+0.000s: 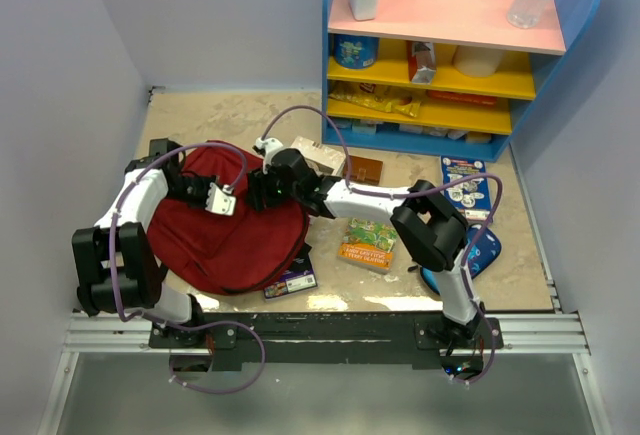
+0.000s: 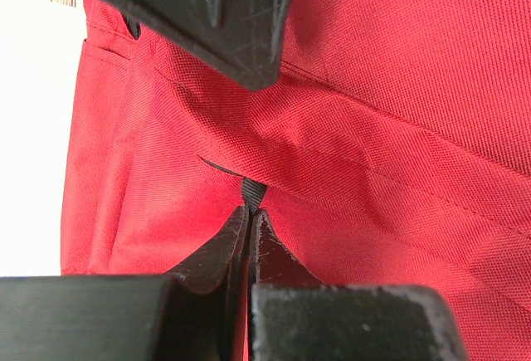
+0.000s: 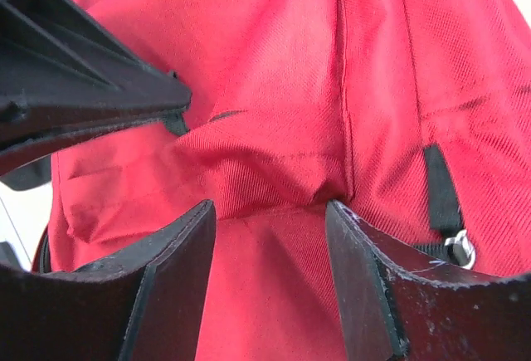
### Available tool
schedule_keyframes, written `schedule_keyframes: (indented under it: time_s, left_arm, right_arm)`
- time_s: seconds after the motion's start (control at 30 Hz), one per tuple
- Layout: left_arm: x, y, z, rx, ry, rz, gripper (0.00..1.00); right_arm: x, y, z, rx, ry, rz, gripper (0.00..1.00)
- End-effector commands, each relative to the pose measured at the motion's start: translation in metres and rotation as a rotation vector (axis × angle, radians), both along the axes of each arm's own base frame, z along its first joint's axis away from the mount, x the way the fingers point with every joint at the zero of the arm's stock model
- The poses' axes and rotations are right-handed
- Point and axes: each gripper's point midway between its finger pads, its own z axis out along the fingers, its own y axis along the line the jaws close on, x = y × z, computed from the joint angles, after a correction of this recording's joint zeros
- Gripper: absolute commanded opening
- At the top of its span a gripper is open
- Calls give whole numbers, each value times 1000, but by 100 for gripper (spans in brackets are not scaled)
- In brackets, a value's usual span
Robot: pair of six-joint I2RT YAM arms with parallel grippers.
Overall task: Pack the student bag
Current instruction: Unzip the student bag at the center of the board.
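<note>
A large dark red soft fabric backpack [image 1: 235, 240] lay on the left side of a beige table [image 1: 200, 120]. The left gripper [image 2: 250, 224] was pinched together on a black tab [image 2: 252, 191] at the backpack's seam. The right gripper [image 3: 270, 216] had its jaws apart, facing a fold of the red cloth.

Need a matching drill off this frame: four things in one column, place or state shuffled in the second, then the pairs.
Column 1
1. left gripper
2. right gripper
3. blue pouch
4. green book

Column 2
A. lying on the table between the student bag and the right arm
B. fingers apart, red fabric in the gap
C. fingers shut on a black tab of the student bag
D. beside the right arm's base, toward the table's right edge

Pairs: 1-C, 2-B, 3-D, 4-A
</note>
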Motion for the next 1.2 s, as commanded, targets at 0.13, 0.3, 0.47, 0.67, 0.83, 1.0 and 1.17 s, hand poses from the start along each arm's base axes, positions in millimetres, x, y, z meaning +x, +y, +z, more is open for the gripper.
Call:
schedule_keyframes:
  time_s: [0.13, 0.3, 0.47, 0.67, 0.83, 1.0, 1.17]
  left_arm:
    - [-4, -3, 7, -32, -13, -13, 0]
    - [-3, 0, 6, -28, -10, -6, 0]
    - [-3, -1, 7, -34, -8, -6, 0]
    - [-2, 0, 7, -35, -8, -3, 0]
    - [-3, -1, 6, -37, -5, -6, 0]
    - [-3, -2, 8, -43, -13, -10, 0]
    - [-4, -3, 9, -46, -14, -11, 0]
  right_arm:
    - [30, 8, 60, 28, -189, -21, 57]
    - [37, 5, 64, -17, -238, -19, 56]
    - [41, 7, 50, -49, -228, -12, 54]
    - [37, 12, 32, -65, -197, 20, 49]
    - [36, 12, 20, -86, -179, 28, 48]
    - [36, 14, 20, -69, -173, 36, 36]
    - [36, 15, 22, -41, -163, 31, 0]
